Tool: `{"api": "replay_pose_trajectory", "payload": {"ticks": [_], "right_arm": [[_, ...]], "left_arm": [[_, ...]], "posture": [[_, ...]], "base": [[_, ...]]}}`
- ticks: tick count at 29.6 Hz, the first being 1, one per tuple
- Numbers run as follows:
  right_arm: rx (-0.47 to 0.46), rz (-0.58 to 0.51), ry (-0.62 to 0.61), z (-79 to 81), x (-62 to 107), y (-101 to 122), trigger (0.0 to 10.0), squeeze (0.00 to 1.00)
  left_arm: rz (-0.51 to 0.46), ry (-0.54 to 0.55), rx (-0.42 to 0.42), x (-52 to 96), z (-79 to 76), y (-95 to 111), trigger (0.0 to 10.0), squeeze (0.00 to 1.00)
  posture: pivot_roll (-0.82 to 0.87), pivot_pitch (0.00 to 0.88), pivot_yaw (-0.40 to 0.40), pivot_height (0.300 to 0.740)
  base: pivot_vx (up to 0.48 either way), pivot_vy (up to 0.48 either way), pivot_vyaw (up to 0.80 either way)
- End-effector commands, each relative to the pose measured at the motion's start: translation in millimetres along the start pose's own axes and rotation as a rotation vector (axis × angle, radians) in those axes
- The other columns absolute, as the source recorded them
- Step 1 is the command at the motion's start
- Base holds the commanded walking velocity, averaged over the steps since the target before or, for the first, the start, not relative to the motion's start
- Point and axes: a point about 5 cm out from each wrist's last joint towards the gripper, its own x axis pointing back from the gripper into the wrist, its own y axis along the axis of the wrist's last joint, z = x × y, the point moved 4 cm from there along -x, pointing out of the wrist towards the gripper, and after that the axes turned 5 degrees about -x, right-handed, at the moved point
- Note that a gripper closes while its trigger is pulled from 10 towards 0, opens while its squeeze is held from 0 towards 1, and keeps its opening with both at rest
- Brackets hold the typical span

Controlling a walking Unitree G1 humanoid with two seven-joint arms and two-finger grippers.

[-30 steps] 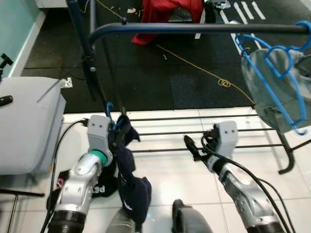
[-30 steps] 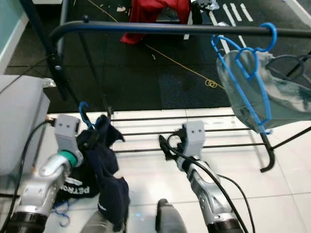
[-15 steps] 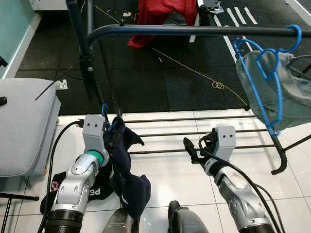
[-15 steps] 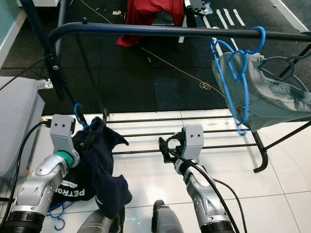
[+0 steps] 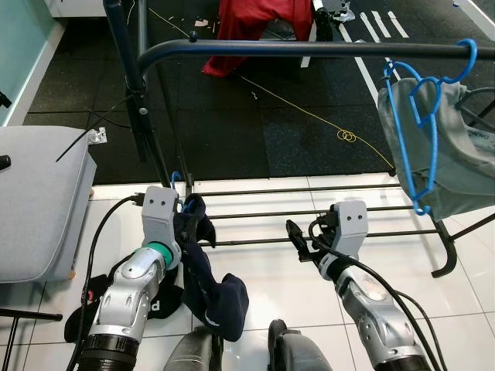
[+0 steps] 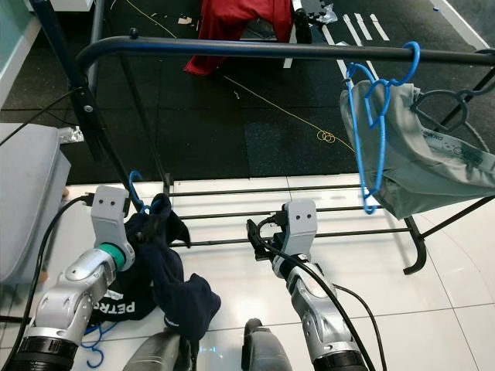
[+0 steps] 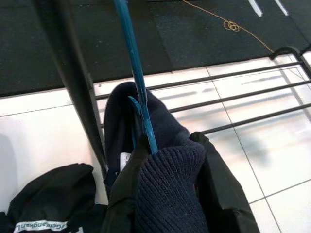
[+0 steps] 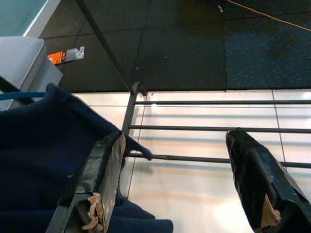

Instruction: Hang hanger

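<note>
Change: compared with half a second ago, the left gripper [image 5: 188,219] has been drawn slightly nearer the body and lower, while the rail [image 5: 309,49] above sits much as it did; little progress toward hanging is judged.
Left jaws: closed on the blue hanger [image 7: 138,82], which carries a navy garment [image 5: 209,286].
Right jaws: the right gripper [image 8: 180,189] is held open and empty, near the garment.
Hanger place: low, by the lower bars [image 5: 255,212], well below the rail.
Count: three blue hangers, one held, one hung hanger [image 5: 421,116] with a grey garment [image 6: 418,166]; two grippers.
</note>
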Motion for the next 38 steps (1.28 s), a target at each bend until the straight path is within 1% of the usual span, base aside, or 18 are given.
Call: {"api": "replay_pose_trajectory", "payload": {"ticks": [1,6,11,12,13,15,17,18,20,21,23,26,29,30,31,35,36,38], "right_arm": [[-0.011,0.019,-0.025,-5.2,2.2,-7,10.0,0.00],[-0.002,0.037,-0.027,-4.8,2.4,-7,10.0,0.00],[0.051,0.006,0.008,-0.9,2.7,2,10.0,0.00],[0.089,-0.039,0.067,7.8,2.6,12,10.0,0.00],[0.089,-0.039,0.067,7.8,2.6,12,10.0,0.00],[0.103,-0.128,0.263,30.8,7.1,34,10.0,0.00],[0.103,-0.128,0.263,30.8,7.1,34,10.0,0.00],[0.105,-0.153,0.365,40.3,12.2,42,10.0,0.00],[0.105,-0.153,0.365,40.3,12.2,42,10.0,0.00],[0.084,-0.169,0.519,52.8,24.6,53,10.0,0.00],[0.084,-0.169,0.519,52.8,24.6,53,10.0,0.00],[0.067,-0.151,0.809,70.2,58.6,70,10.0,0.00],[0.067,-0.151,0.809,70.2,58.6,70,10.0,0.00],[0.077,-0.130,0.898,73.4,72.1,74,10.0,0.00],[0.109,-0.112,0.936,69.6,80.7,75,10.0,0.00],[0.142,-0.095,0.952,64.1,86.3,76,10.0,0.00],[0.183,-0.072,0.951,56.2,89.2,75,10.0,0.00],[0.212,-0.053,0.945,50.0,90.2,75,10.0,0.00]], "left_arm": [[0.009,0.009,-0.008,-0.3,1.1,-2,10.0,0.00],[0.000,0.035,-0.014,-1.1,9.9,-4,10.0,0.00],[-0.066,-0.061,-0.109,2.2,-3.2,7,10.0,0.00],[-0.114,-0.122,-0.203,5.3,-10.3,15,10.0,0.00],[-0.114,-0.122,-0.203,5.3,-10.3,15,10.0,0.00],[-0.184,-0.234,-0.373,12.9,-15.7,26,10.0,0.00],[-0.184,-0.234,-0.373,12.9,-15.7,26,10.0,0.00],[-0.206,-0.278,-0.417,16.4,-15.1,29,10.0,0.00],[-0.206,-0.278,-0.417,16.4,-15.1,29,10.0,0.00],[-0.227,-0.360,-0.420,22.7,-16.8,31,10.0,0.00],[-0.227,-0.360,-0.420,22.7,-16.8,31,10.0,0.00],[-0.309,-0.551,-0.428,40.5,-27.9,39,9.8,0.00],[-0.309,-0.551,-0.428,40.5,-27.9,39,9.8,0.00],[-0.342,-0.615,-0.441,47.5,-31.9,41,8.8,0.00],[-0.380,-0.645,-0.456,52.0,-33.0,45,5.3,0.00],[-0.412,-0.657,-0.458,54.6,-32.8,49,4.5,0.00],[-0.439,-0.651,-0.455,54.2,-30.7,55,0.2,0.00],[-0.457,-0.644,-0.455,53.3,-29.5,59,0.0,0.00]], "posture": [[-0.06,0.144,0.041,0.740],[-0.07,0.150,0.048,0.740],[-0.06,0.158,0.043,0.740],[-0.06,0.162,0.035,0.740],[-0.06,0.162,0.035,0.740],[-0.05,0.154,0.017,0.740],[-0.05,0.154,0.017,0.740],[-0.05,0.153,0.015,0.740],[-0.05,0.153,0.015,0.740],[-0.06,0.151,0.022,0.740],[-0.06,0.151,0.022,0.740],[-0.07,0.151,0.022,0.740],[-0.07,0.151,0.022,0.740],[-0.07,0.152,0.025,0.740],[-0.08,0.151,0.025,0.740],[-0.08,0.149,0.023,0.740],[-0.09,0.148,0.017,0.740],[-0.09,0.143,0.014,0.740]], "base": [[0.000,0.000,0.00],[0.000,0.000,0.00],[0.000,0.000,0.00],[0.000,0.000,0.00],[0.000,0.000,0.00],[0.000,0.000,0.00],[0.000,0.000,0.00],[0.000,0.000,0.00],[0.000,0.000,0.00],[0.000,0.000,0.00],[0.000,0.000,0.00],[0.000,0.000,0.00],[0.000,0.000,0.00],[0.000,0.000,0.00],[0.000,0.000,0.00],[0.000,0.000,0.00],[0.000,0.000,0.00],[0.000,0.000,0.00]]}}
